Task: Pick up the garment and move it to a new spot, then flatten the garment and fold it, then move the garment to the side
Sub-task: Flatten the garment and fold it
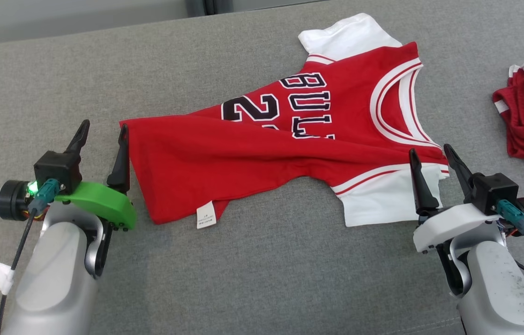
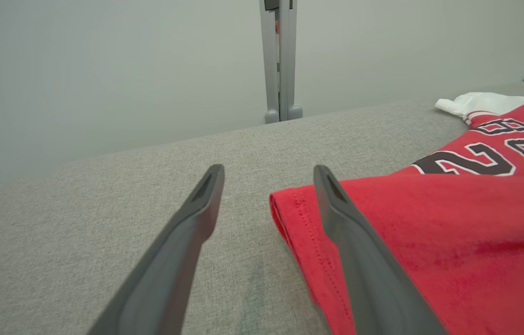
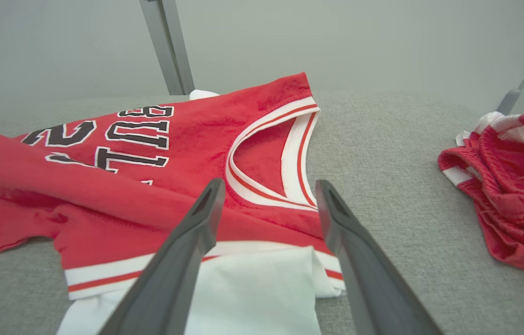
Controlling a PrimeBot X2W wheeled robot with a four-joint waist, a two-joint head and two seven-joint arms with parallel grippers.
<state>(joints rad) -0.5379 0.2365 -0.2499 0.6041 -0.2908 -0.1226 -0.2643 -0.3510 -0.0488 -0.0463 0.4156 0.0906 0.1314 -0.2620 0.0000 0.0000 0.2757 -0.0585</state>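
Jersey (image 1: 252, 149) lies mid-cushion (image 1: 266, 270), its near edge lapped over the lettering. My left gripper (image 1: 105, 124) is wide open at the hem corner and my right gripper (image 1: 429, 149) wide astride the near white sleeve, neither holding cloth. I judge a one-layer pinch would drag that fold open, since the red knit is limp, with striped white trim, on a coarse grey weave.

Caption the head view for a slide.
Open left tool at the hem, open right tool at the white sleeve of a partly folded red basketball jersey on grey upholstery.
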